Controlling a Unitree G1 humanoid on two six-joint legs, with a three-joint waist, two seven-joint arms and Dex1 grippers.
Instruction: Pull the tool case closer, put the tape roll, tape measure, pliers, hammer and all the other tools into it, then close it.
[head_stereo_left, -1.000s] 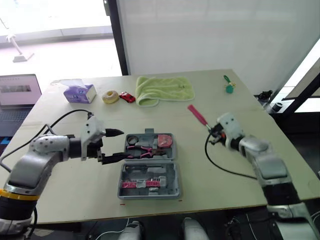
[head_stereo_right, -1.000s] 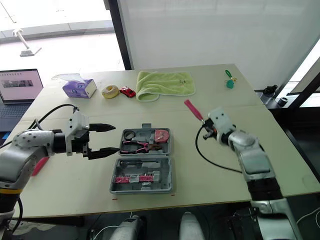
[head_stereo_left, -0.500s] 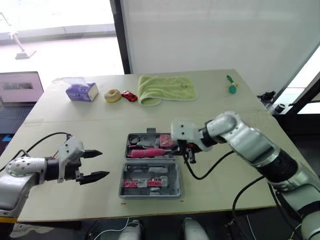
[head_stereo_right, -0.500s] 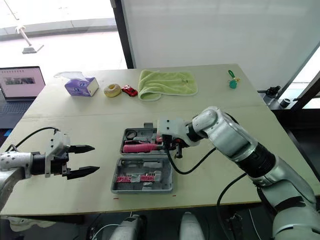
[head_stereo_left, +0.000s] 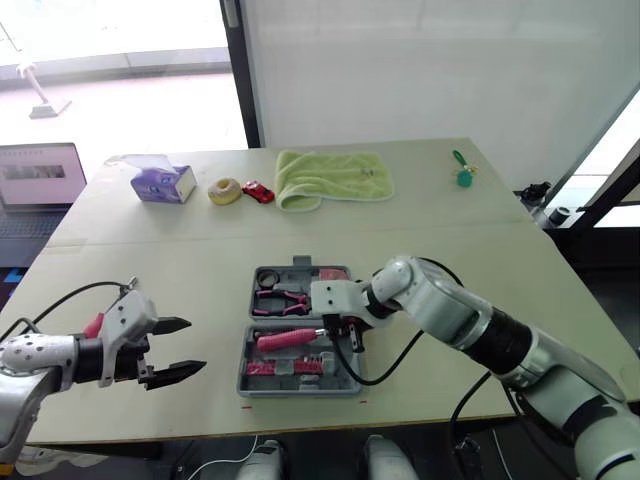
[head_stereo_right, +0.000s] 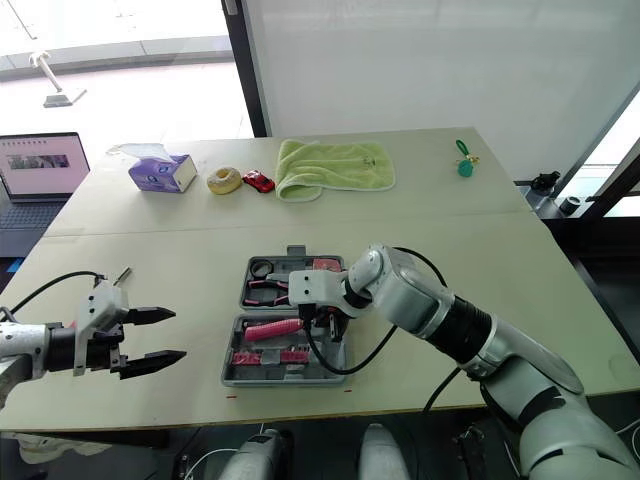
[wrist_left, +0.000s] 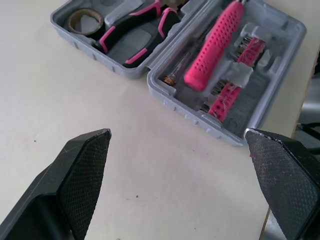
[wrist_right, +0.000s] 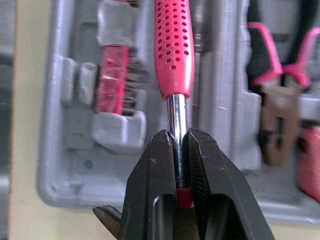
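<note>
the pale tabletop (head_stereo_left: 470, 240) is standing by a window (head_stereo_left: 120, 40), carrying a green towel (head_stereo_left: 335, 178) and the open tool case (head_stereo_left: 352, 372). the right pincer (head_stereo_left: 336, 328), clamping the pink-handled tool (head_stereo_left: 288, 340) by its shaft, is now holding it over the case's near half instead of the far half; the left pincer (head_stereo_left: 197, 345) is hanging open.

The two head cameras look down over the whole table (head_stereo_left: 200, 230), while both wrist cameras closely share the case (wrist_left: 175, 102).
</note>
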